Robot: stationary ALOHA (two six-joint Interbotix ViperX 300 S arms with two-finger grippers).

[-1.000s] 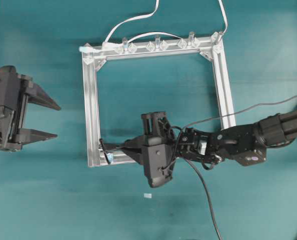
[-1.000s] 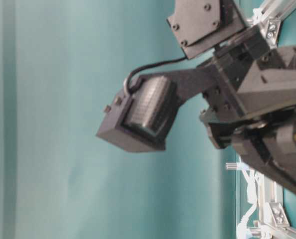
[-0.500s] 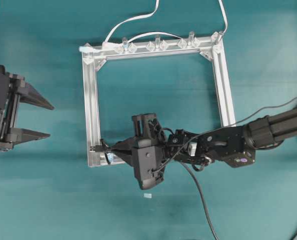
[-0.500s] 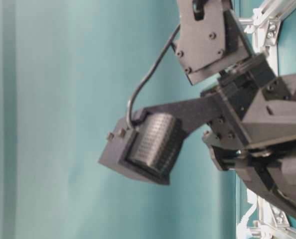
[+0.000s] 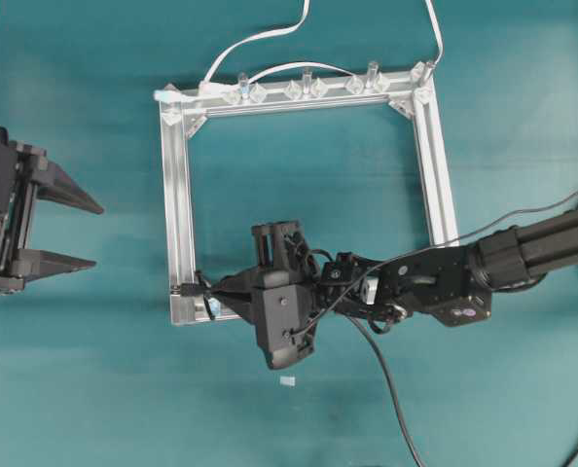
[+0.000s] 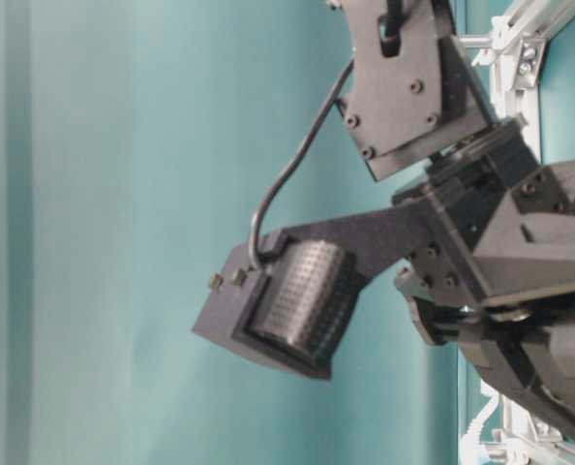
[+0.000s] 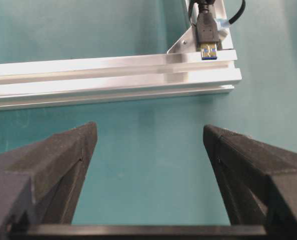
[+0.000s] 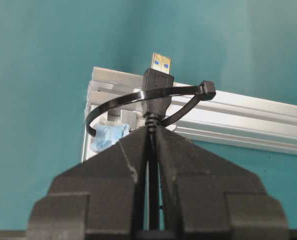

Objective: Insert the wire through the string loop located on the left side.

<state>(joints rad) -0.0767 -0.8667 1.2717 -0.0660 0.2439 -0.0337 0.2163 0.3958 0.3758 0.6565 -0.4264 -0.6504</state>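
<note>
My right gripper (image 8: 151, 129) is shut on the black wire (image 8: 150, 150) just behind its plug (image 8: 157, 85). The plug stands inside the thin dark string loop (image 8: 119, 102), and its silvery tip (image 8: 160, 62) pokes out past the loop over the frame's rail. Pale-blue tape (image 8: 110, 136) sits at the loop's base. From overhead, the right gripper (image 5: 217, 291) is at the frame's lower left corner, with the plug (image 5: 186, 289) lying across the left rail. My left gripper (image 5: 87, 233) is open, apart to the left. The left wrist view has the plug (image 7: 208, 35) beyond the open left gripper (image 7: 148, 130).
The square aluminium frame (image 5: 177, 195) lies on the teal table. Clear clips (image 5: 307, 88) and a white cable (image 5: 260, 39) run along its far rail. The wire's slack (image 5: 394, 389) trails toward the near edge. A small white scrap (image 5: 287, 380) lies near my right gripper.
My right gripper has moved left with the wire, carrying the plug into the loop and over the left rail. The left gripper has drawn back a little to the left, still open.
</note>
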